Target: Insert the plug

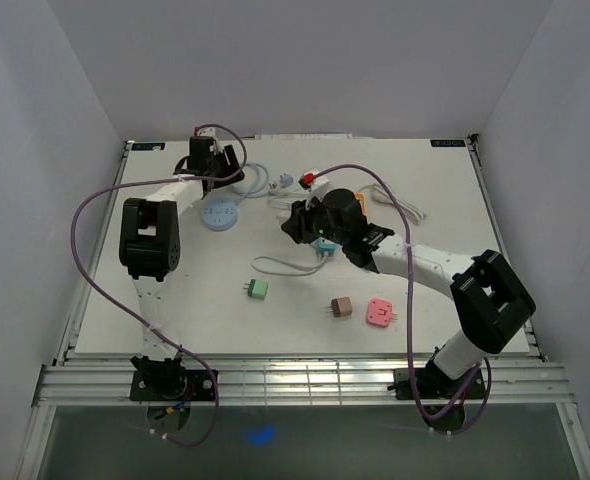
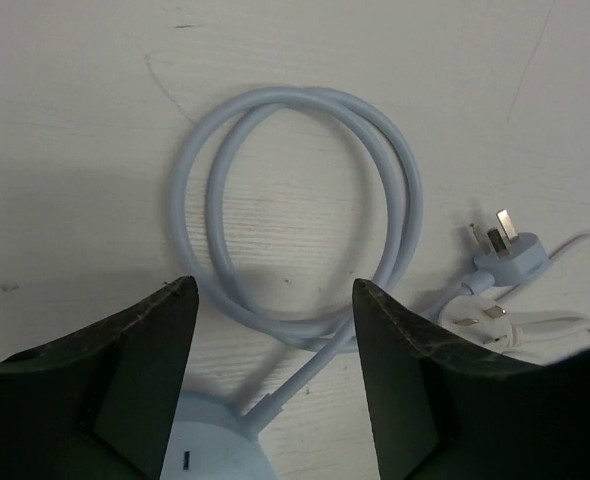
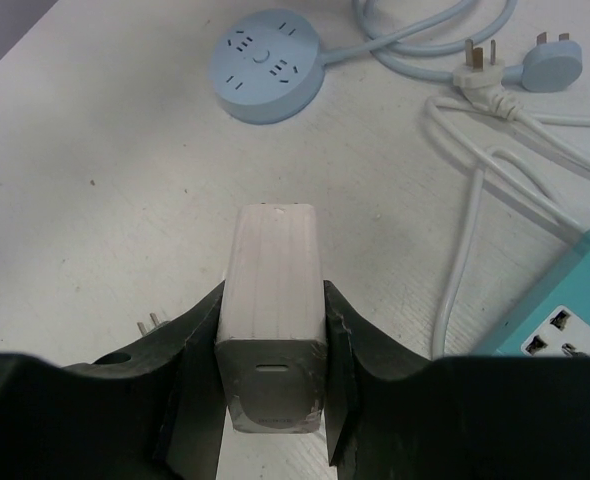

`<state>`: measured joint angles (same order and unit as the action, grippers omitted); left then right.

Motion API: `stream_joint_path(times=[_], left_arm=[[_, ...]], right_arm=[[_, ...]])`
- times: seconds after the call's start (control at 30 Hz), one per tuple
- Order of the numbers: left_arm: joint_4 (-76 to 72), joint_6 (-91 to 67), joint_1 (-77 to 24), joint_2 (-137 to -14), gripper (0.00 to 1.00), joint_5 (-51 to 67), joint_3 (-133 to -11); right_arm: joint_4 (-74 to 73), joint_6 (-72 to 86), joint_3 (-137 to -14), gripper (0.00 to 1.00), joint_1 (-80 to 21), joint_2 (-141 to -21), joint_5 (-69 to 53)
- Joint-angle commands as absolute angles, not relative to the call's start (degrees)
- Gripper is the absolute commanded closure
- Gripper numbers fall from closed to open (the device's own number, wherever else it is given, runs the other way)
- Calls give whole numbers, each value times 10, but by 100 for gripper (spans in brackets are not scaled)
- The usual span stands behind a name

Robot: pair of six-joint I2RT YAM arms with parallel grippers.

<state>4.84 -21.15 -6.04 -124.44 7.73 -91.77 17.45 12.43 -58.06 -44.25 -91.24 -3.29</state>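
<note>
Round blue strip (image 3: 268, 65) is sitting ahead-left of the R gripper (image 3: 273, 330), w/ the teal strip (image 3: 565, 310) close on its right. White adapter (image 3: 272, 270) is poking fwd, R fingers pinching its sides. L gripper (image 2: 273, 300) is hanging spread wide over the blue cable loop (image 2: 295, 93), gripping nothing.

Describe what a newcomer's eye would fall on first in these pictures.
The right gripper clamps a white charger block at mid-table, pointing towards the round blue socket hub. The left gripper hangs open over the hub's looped blue cable at the table's far left.
</note>
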Motion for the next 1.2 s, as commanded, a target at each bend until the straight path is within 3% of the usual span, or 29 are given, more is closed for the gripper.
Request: stream_joint_path(times=[0.0, 0.33, 0.93, 1.17], left_arm=[[78, -171, -88, -1232, 27, 25, -930], [95, -157, -97, -1209, 54, -16, -867], [19, -248, -133, -1060, 59, 81, -633], [-10, -218, -151, -1039, 57, 80, -618]], right_arm=[[207, 124, -576, 92, -439, -896, -40], [200, 125, -563, 92, -438, -875, -40], [190, 121, -537, 92, -436, -842, -49], [135, 45, -563, 92, -424, -845, -65]])
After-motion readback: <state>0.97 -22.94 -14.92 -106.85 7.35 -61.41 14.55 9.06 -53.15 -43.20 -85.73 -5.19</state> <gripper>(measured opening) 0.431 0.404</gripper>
